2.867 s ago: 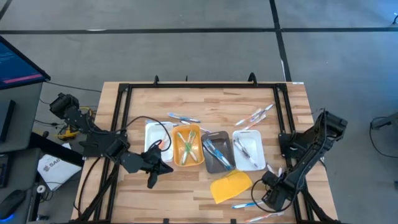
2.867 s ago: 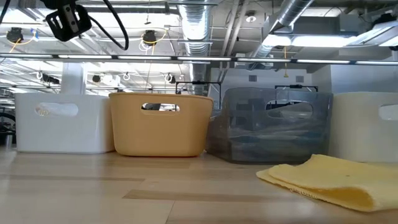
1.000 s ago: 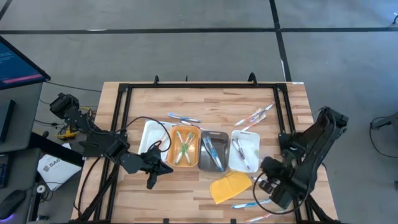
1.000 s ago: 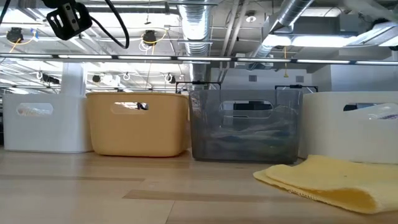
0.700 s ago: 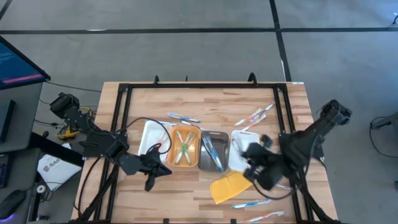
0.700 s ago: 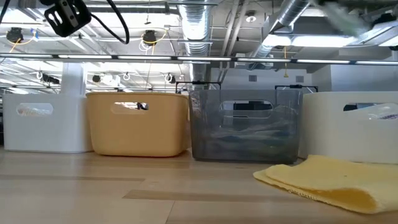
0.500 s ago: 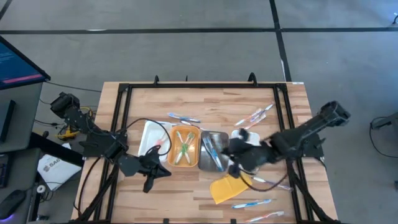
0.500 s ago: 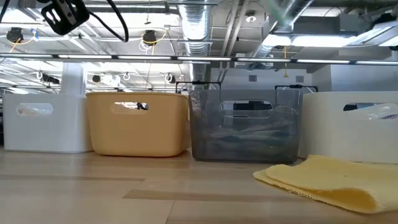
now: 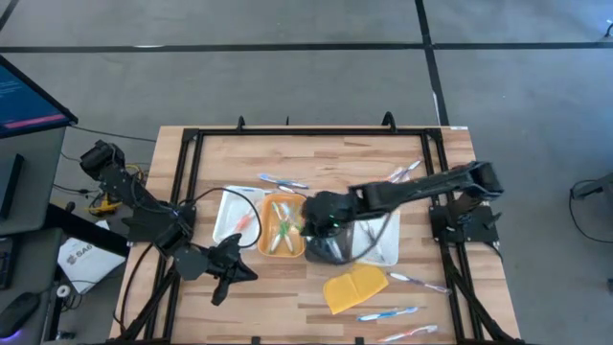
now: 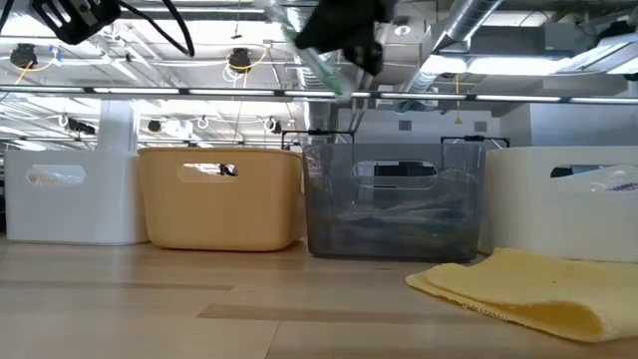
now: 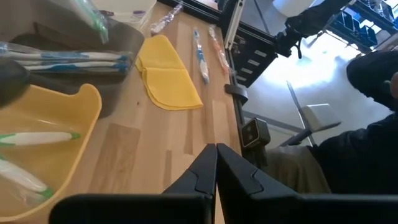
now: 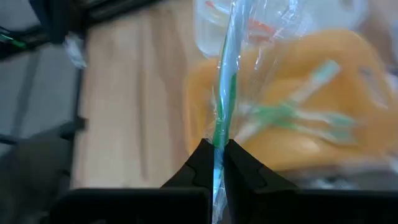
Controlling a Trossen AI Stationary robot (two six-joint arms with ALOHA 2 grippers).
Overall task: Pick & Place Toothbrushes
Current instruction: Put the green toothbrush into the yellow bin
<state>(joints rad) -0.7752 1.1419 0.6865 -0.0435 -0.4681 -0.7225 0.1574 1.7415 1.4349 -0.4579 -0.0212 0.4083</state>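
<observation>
My right gripper hangs over the grey tray and the orange tray, shut on a green toothbrush in a clear wrapper. In the low view the toothbrush slants down out of the gripper. Green toothbrushes lie in the orange tray, blue ones in the grey tray. Loose toothbrushes lie flat on the table at the far side and the near right. My left gripper is shut on nothing, near the table's front left. My right gripper pinches the wrapped toothbrush's green handle between its two fingers. The fingers slant down from the table's right, and the toothbrush runs on forward from them. It is lifted clear, above the orange tray.
A white tray stands left of the orange one and another right of the grey one. A yellow pad lies near the front edge. A black frame borders the table.
My right gripper has swept fast from the table's near right corner toward the left, over the yellow pad to above the grey and orange trays. It has turned on the way and picked up the toothbrush. My left gripper has swung a little toward the near edge.
</observation>
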